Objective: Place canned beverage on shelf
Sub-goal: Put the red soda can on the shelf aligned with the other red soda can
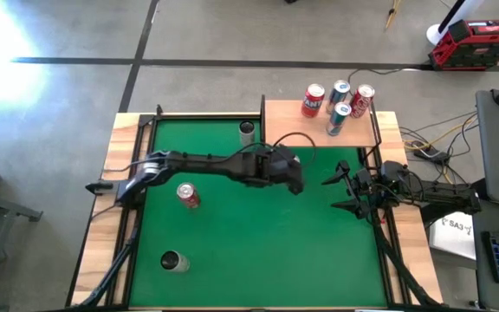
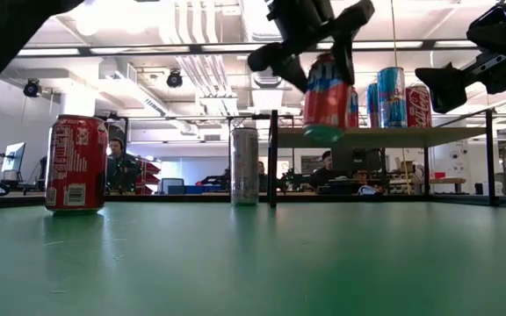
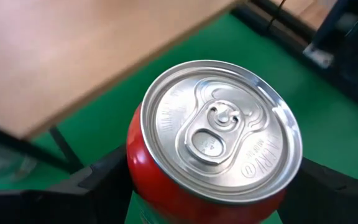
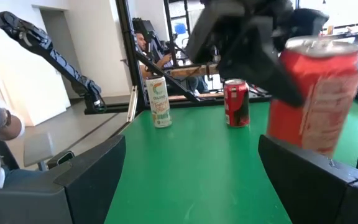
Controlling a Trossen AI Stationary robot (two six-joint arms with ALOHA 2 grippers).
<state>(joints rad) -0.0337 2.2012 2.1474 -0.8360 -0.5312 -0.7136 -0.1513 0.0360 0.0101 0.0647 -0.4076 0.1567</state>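
A red beverage can [image 2: 328, 101] hangs above the green mat, and my left gripper [image 1: 294, 180] is shut on it near the middle of the table. In the left wrist view the can's silver top [image 3: 219, 130] faces the camera. The shelf [image 1: 319, 126], a light-wood board on black rails, stands at the far right and carries several cans [image 1: 340, 104]. Its board [image 3: 73, 56] lies just beyond the held can. My right gripper [image 1: 338, 192] waits open at the right edge, with nothing between its fingers. My left gripper pinches the can's red side wall [image 3: 135, 168] just below the top rim, with one finger [image 3: 95, 183] on either side. The fingers slant downward from the table's left. The can is lifted clear of the mat, nearly upright and slightly tilted, its bottom about level with the shelf board [image 2: 385, 136].
On the mat a red can [image 1: 187, 195] stands at the left, a slim silver can [image 1: 247, 132] stands by the shelf's left rail, and another can [image 1: 173, 261] stands near the front left. People sit in the room beyond the table.
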